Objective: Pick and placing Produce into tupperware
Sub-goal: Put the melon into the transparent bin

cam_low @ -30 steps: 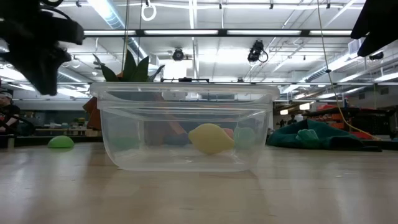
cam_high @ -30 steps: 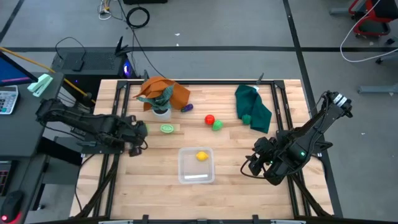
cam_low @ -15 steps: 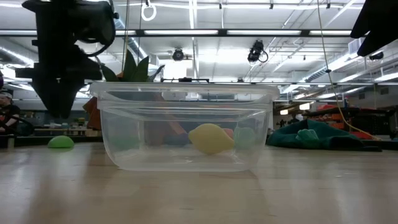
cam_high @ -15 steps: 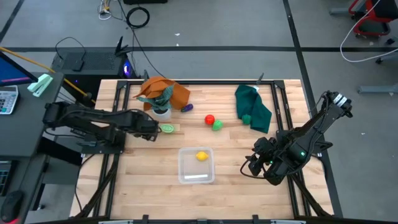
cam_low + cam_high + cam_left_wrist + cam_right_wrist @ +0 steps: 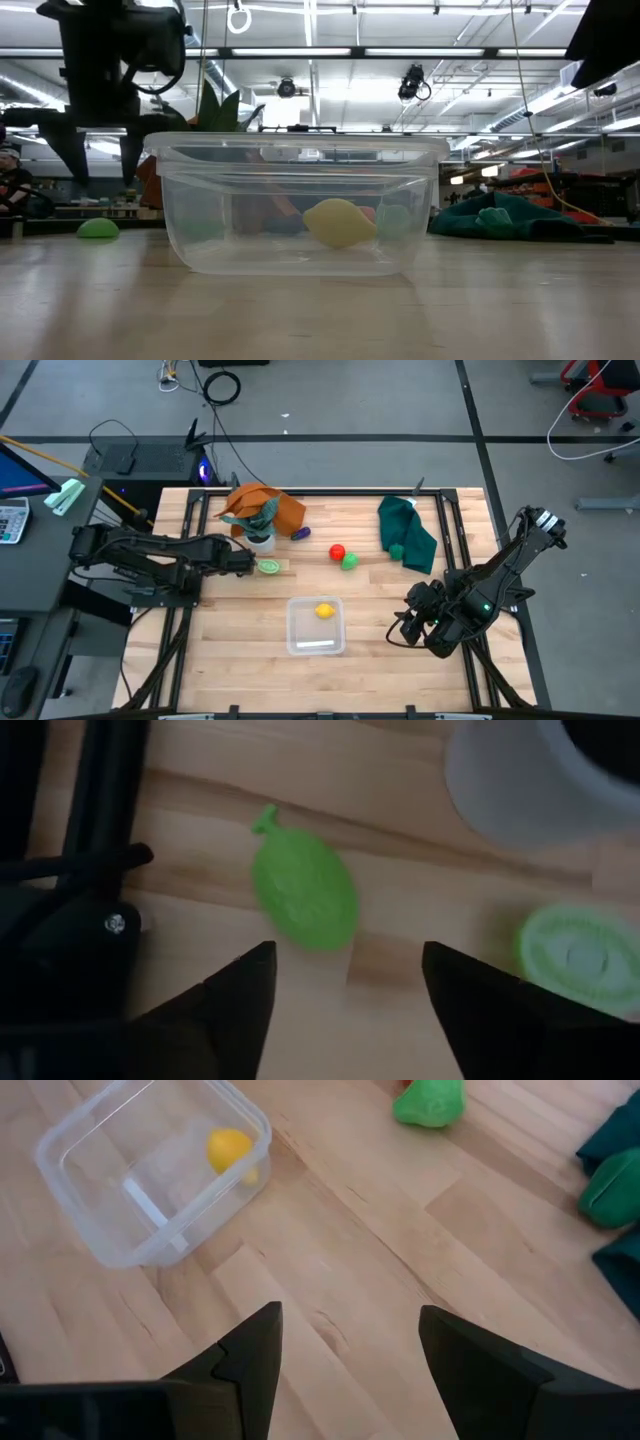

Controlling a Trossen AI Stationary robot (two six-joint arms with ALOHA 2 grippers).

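Tupperware (image 5: 316,626) is sitting on the wooden table (image 5: 220,660), near the front edge and about midway between the two arms, with one yellow produce piece (image 5: 325,610) lying inside it toward its back wall; in the low view that piece (image 5: 338,222) is resting on the container floor with its long axis level. Beyond the container, a red piece (image 5: 337,552) and a green piece (image 5: 349,562) are lying just beside each other, and a purple piece (image 5: 301,533) is lying near the white plant pot (image 5: 260,539). A light green, leaf-shaped piece (image 5: 303,891) is lying flat beside the pot, its stem end pointing away from the left gripper (image 5: 345,975), which is hovering over it with fingers spread apart. The right gripper (image 5: 345,1340) is waiting, fingers parted, right of the tupperware.
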